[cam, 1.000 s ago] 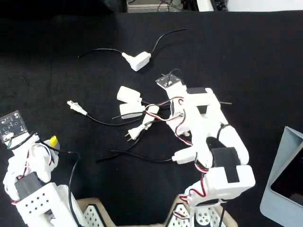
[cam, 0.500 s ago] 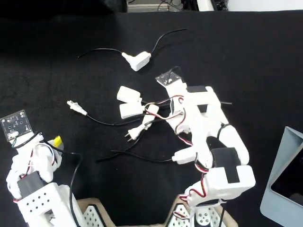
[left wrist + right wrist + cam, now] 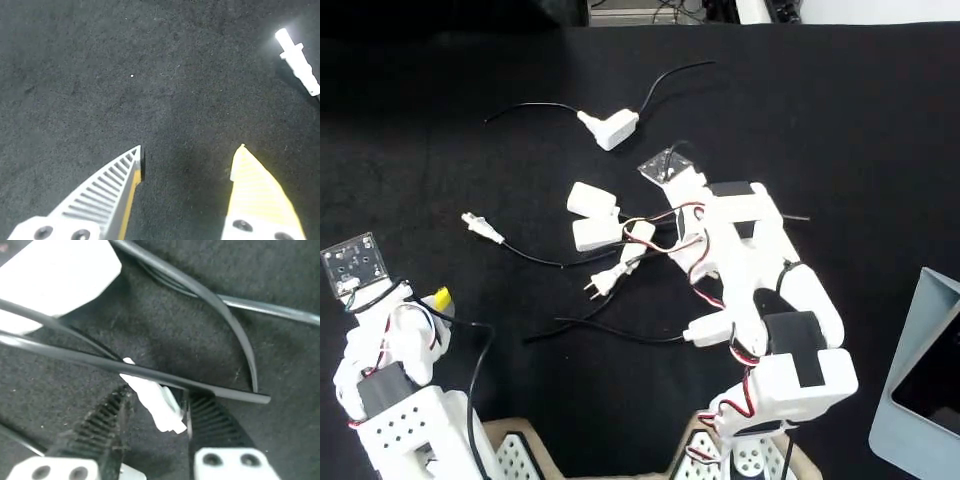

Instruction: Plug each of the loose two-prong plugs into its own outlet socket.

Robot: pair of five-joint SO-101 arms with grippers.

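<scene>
A small white two-prong plug [image 3: 159, 407] lies tilted on the black mat under a black cable [image 3: 150, 372]. My right gripper [image 3: 157, 394] is open, with one finger close on each side of the plug. In the high view this gripper [image 3: 645, 240] sits mid-table beside two white outlet sockets [image 3: 592, 198] [image 3: 598, 233]. A third socket [image 3: 615, 127] lies farther back. Another plug [image 3: 603, 282] rests near the front, and one more plug [image 3: 480, 227] [image 3: 296, 52] lies to the left. My left gripper [image 3: 190, 147] [image 3: 435, 300] hovers open over bare mat at the front left.
Loose black cables [image 3: 590, 325] cross the mat's middle, and a white connector [image 3: 708, 330] lies beside the right arm. A grey box [image 3: 920, 390] stands at the right edge. The socket's corner [image 3: 55, 275] is close ahead of the right gripper.
The right arm's wrist has edged a little to the left toward the sockets. The left arm shifted slightly to the right early on, then kept still.
</scene>
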